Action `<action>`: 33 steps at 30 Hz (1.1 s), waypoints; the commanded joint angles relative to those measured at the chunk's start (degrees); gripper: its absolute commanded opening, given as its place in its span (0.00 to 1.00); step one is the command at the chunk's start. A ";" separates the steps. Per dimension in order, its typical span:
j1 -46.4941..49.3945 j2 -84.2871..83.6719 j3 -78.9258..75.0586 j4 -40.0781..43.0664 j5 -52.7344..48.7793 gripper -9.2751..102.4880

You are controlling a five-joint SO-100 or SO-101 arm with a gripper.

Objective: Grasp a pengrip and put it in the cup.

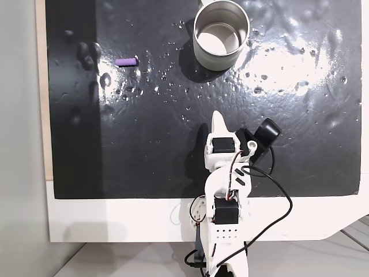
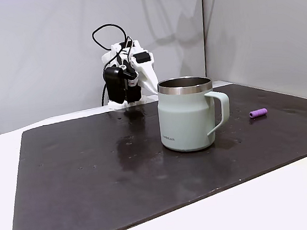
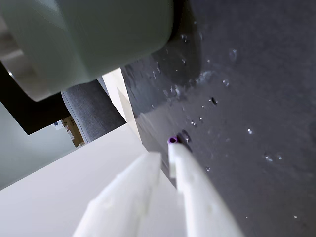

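Gripper fingers nearly pressed together, empty, raised over the wet black mat. Pengrip lies flat on mat, well left of the cup in a fixed view.

open mat around pengrip — cup well apart

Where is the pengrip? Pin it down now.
In a fixed view the pengrip lies on the dark mat, left of the cup, apart from it.
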 commanded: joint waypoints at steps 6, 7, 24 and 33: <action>-0.35 0.79 3.08 -2.90 -0.44 0.08; -0.35 0.79 3.08 -2.90 -0.44 0.08; -8.17 -4.92 -17.67 10.72 -2.20 0.08; -10.81 -33.40 -48.16 18.19 -0.26 0.08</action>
